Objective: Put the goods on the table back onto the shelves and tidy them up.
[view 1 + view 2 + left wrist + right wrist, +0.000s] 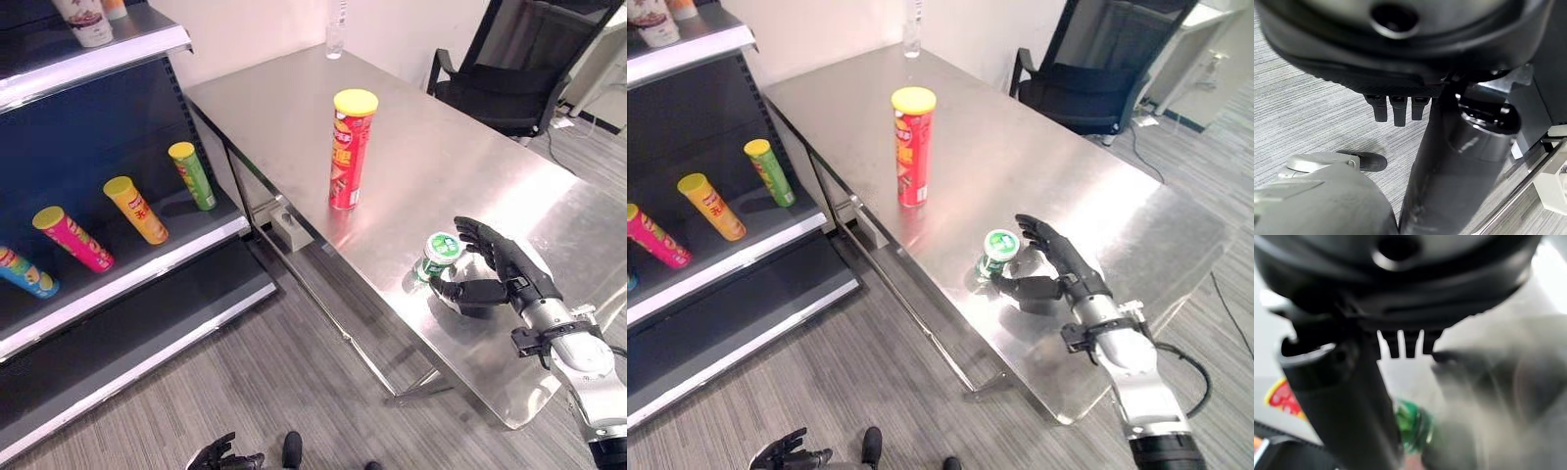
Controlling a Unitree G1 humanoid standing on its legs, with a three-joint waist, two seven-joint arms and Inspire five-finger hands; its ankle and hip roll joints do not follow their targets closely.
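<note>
The robot is working on the pick-up step for the small green-lidded can (438,257), which is standing near the near-left edge of the steel table (411,137), with the tall red chip can (349,149) standing upright farther back and to the left, well apart from it. The right hand (495,269) is reaching in from the right side, lying low over the tabletop, with its fingers arching over the far side of the small can and its thumb pointing toward the can's near side; the hand is looking spread and not yet closed, and whether any finger is already touching the can is hard to tell. Judging from this, the next move is calling for the fingers and thumb to be closing round the can's body before lifting, and then a carry leftward to the shelves (137,257), where several coloured tubes (136,209) are standing on the middle shelf. The left hand (217,455) is hanging low over the floor at the near edge, its fingers looking loosely curled and holding nothing
</note>
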